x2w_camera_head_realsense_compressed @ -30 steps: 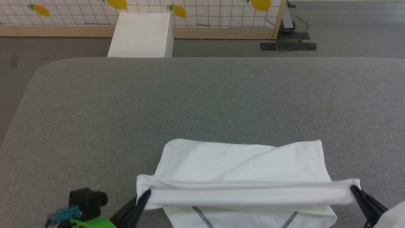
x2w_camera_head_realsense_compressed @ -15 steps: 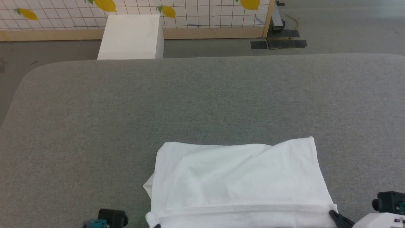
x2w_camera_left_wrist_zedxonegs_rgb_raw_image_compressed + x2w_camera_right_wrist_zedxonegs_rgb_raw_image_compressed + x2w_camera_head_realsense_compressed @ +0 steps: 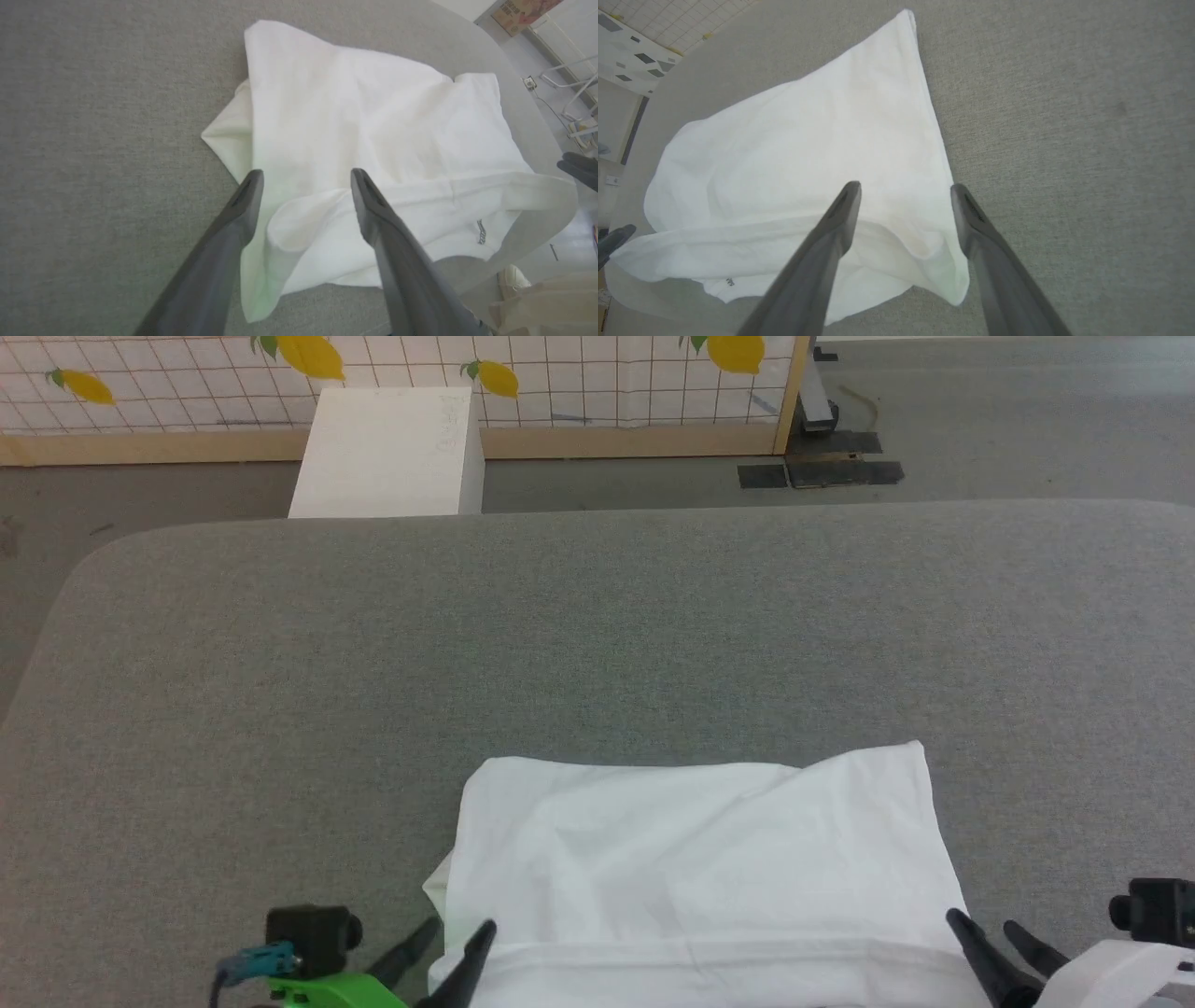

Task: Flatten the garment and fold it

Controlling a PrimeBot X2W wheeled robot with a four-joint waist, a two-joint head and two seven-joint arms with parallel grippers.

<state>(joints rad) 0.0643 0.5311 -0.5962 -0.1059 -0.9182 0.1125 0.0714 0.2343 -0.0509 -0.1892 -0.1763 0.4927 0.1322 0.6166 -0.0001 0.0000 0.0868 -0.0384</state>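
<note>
Left gripper (image 3: 460,926) and right gripper (image 3: 981,921) are held wide open and empty, poised at the near-left and near-right corners of the garment (image 3: 691,859), which is laid folded on the grey table (image 3: 597,644), whose bare cloth is spread beyond it.

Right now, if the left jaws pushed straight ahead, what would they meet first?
The folded white thin-fabric shirt; its near edge lies between the open jaws, though their height above it is unclear.
</note>
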